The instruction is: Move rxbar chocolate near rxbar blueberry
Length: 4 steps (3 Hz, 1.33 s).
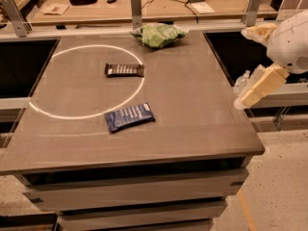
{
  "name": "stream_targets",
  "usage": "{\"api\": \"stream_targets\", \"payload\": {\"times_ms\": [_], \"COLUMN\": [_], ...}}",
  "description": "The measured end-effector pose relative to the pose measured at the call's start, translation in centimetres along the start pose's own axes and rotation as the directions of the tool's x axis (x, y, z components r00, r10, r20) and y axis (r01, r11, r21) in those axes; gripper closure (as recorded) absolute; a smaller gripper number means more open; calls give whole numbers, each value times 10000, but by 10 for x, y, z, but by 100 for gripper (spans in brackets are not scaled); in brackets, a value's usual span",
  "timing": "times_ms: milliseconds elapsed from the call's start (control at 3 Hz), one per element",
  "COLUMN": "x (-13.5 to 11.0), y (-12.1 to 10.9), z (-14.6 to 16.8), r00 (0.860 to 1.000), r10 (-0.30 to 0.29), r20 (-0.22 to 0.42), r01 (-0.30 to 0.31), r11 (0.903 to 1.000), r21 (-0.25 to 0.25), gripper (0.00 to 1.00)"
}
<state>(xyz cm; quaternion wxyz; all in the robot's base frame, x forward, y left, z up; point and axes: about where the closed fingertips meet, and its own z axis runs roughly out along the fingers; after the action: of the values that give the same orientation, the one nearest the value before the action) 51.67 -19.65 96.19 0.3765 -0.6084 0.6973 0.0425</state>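
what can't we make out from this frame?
Camera view:
- rxbar chocolate and rxbar blueberry: lettering too small to read.
- green bag at the table's far edge: crumpled, label unreadable.
- tool, open, off the table's right side: its arm is cut off by the right edge.
- back bench clutter: too small, cropped by the top edge.

Warm, dimmish indoor light over my work spot.
The grey table [192, 105] is lit evenly from above, and a thin bright ring [62, 115] glows on it toward 10 o'clock. The bench [159, 8] at 12 o'clock catches more light and looks yellow. Deep shadow fills the gaps beside the table at 9 and 2 o'clock and under its front lip at 6. My gripper [260, 86], off the table's edge at 3 o'clock, shows pale and bright.
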Motion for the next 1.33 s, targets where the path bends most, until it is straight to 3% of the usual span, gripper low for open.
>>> {"api": "stream_targets", "payload": {"times_ms": [1000, 1333], "x": [-31, -37], "y": [-46, -51], "z": [70, 104], "r00": [9886, 9901], "r10": [-334, -236], "r20": [1471, 1385], "r01": [403, 321], "r11": [9982, 9977], "r21": [-441, -599], "gripper": [0, 0]}}
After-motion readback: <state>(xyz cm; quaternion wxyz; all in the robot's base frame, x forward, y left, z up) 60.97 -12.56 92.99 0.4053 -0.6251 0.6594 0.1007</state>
